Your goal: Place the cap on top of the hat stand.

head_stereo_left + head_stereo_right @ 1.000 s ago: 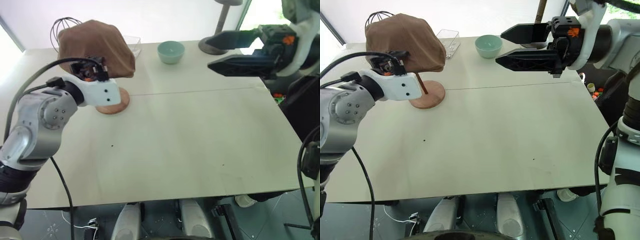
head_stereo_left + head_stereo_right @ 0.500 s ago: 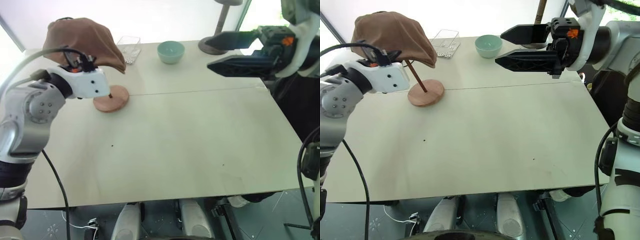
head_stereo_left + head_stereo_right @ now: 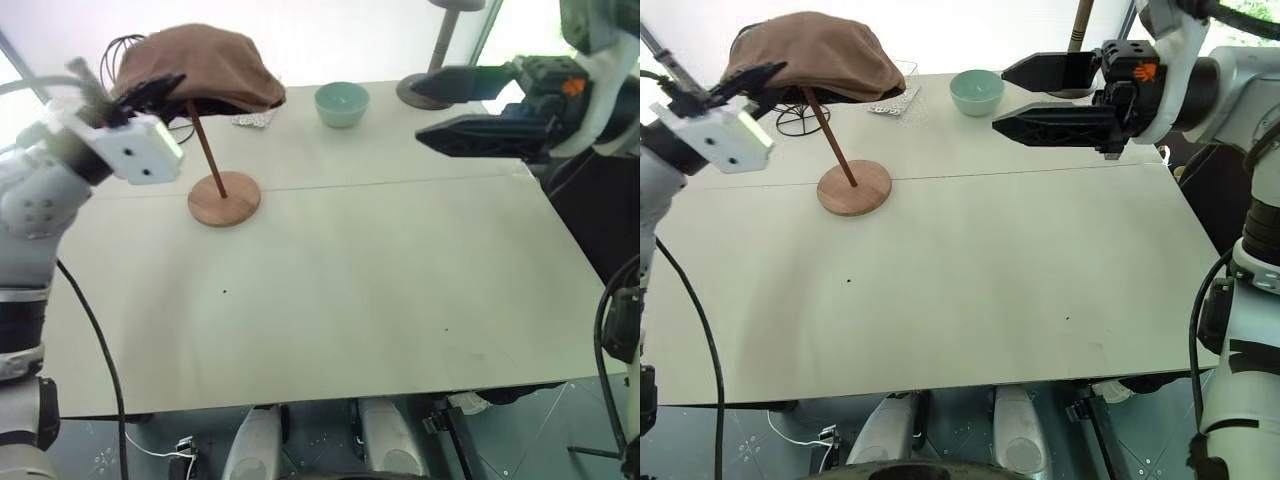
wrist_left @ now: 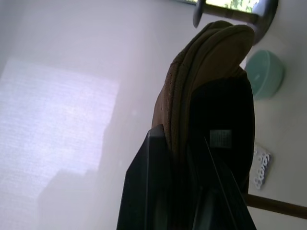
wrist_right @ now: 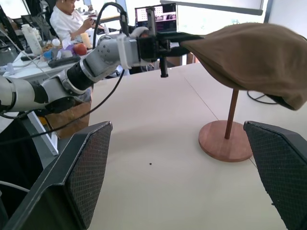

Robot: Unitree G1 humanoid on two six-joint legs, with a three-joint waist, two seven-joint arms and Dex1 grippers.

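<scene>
Cap point(image 3: 815, 55) is clamped at its rim by left pincer point(image 3: 758, 78), above hat stand point(image 3: 853, 186); right pincer point(image 3: 1012, 96) is held wide apart, away from the stand, w/ nothing gripped.

Bare table point(image 3: 380, 290) ahead (bowl point(image 3: 342, 103), grey stand point(image 3: 440, 60) crowd the far edge).

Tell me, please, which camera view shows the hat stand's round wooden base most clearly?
The right eye view: the hat stand shows its whole base and leaning rod there, unobstructed on the table. The left eye view shows much the same. The right wrist view has the base closer up, under the cap. The left wrist view catches only a bit of rod.
</scene>
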